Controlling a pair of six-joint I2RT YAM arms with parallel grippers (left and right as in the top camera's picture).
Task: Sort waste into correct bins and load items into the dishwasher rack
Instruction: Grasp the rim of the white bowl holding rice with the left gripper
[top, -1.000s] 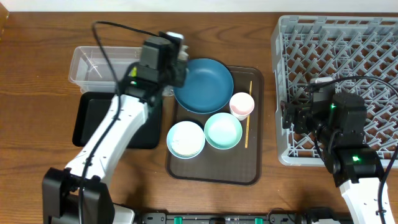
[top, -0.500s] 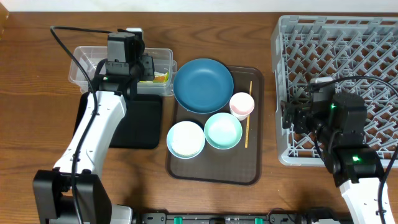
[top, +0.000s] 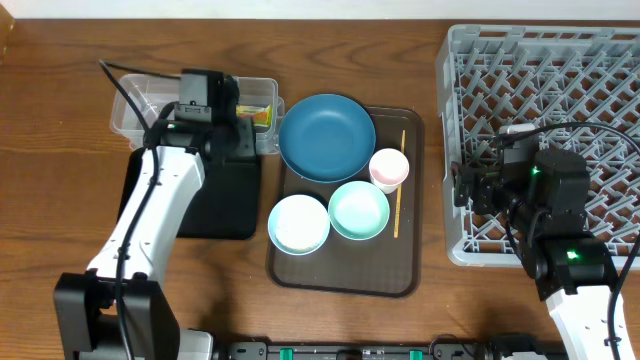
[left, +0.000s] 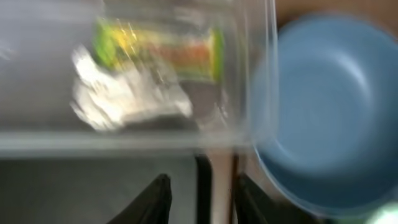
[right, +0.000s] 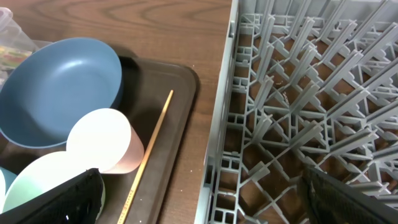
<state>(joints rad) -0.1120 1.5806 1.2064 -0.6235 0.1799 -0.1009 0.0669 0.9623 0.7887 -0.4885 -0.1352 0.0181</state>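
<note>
The left end effector has drawn back released and empty, leaving the wrapper in the clear tub, sorted.

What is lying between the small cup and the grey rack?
Past the cup a wooden chopstick lies on the brown tray, then a bare strip of table before the rack. The overhead and right wrist views both show it.

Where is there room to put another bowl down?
The far half of the rack looks bare. Bare wood runs between rack and brown tray. The tray's near strip is free; its middle is crowded with plate, cup, bowls.
</note>
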